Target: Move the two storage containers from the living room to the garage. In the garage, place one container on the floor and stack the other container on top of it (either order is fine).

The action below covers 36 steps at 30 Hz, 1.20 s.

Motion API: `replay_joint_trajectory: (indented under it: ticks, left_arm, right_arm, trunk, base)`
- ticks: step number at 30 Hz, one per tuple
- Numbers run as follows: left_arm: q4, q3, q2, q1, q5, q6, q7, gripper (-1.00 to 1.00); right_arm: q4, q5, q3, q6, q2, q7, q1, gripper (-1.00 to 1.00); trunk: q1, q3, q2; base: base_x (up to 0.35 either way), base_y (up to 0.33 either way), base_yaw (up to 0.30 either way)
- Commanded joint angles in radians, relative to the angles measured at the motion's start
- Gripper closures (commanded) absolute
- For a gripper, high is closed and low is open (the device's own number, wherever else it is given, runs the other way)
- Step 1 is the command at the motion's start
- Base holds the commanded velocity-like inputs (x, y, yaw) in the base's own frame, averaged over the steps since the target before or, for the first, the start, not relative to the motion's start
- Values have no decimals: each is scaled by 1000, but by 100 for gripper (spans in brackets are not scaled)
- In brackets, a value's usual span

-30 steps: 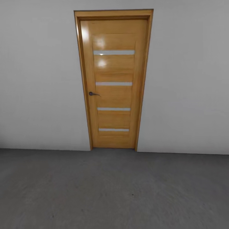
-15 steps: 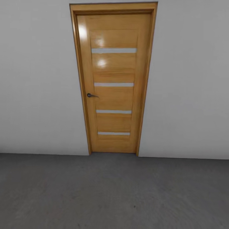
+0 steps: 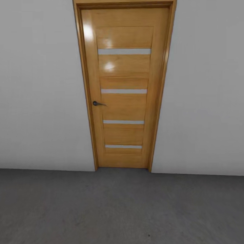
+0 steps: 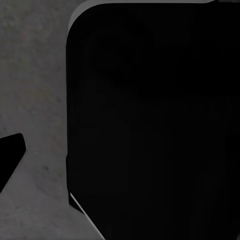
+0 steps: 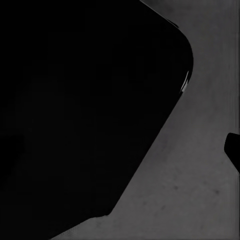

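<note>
1. The robot is standing in the garage, facing a closed orange wood door (image 3: 123,91) set in a white wall (image 3: 40,84).
2. Grey concrete floor (image 3: 122,210) is lying bare ahead; where the containers are, I cannot tell.
3. Whether either gripper's jaws are open, I cannot tell.
4. Judging by this, it is travelling; next it probably needs to get through that door.

The dull grey mottled concrete floor (image 3: 122,210) stretches from the near edge to the far white wall (image 3: 40,101).
</note>
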Motion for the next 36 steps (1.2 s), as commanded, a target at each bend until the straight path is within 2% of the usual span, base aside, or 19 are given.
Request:
replay_joint_trajectory:
  ticks: [1, 14, 36]
  left_arm:
    - [0, 0, 0, 0, 6, -1, 0, -100]
    - [0, 0, 0, 0, 6, -1, 0, -100]
    - [0, 0, 0, 0, 6, -1, 0, -100]
  right_arm:
    - [0, -4, 4, -3, 0, 0, 0, -100]
    - [0, -3, 4, -4, -2, 0, 0, -100]
    - [0, -4, 4, -4, -2, 0, 0, -100]
  trunk:
    - [1, -1, 0]
    - [1, -1, 0]
    - [1, -1, 0]
  base:
    - [323, 112, 0]
    - [323, 101, -29]
    - [323, 5, -24]
